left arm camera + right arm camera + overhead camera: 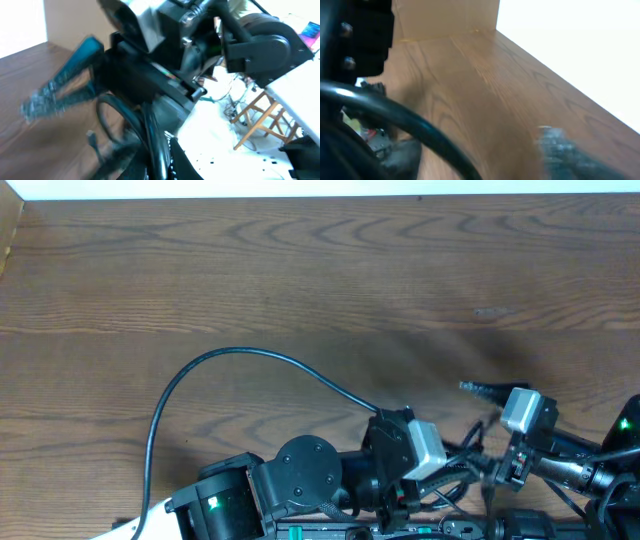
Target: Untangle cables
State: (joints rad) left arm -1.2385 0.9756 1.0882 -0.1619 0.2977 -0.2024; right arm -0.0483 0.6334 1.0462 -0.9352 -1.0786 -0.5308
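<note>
A black cable (240, 352) arcs over the wooden table from the lower left to my left arm. More black cables lie tangled (462, 470) between the two arms at the front edge. My left gripper is shut there, and its fingers show in the blurred left wrist view. My right gripper (478, 389) hangs high above the table beyond the tangle. In the right wrist view one blurred finger (570, 155) sits far to the right and a thick black cable (415, 127) crosses in front. The left wrist view shows the right gripper's teal fingers (55, 95).
A low wooden wall (10, 230) bounds the table's far left corner. The table's far edge (320, 198) meets a white floor. Both arms' bodies crowd the front edge (300, 480).
</note>
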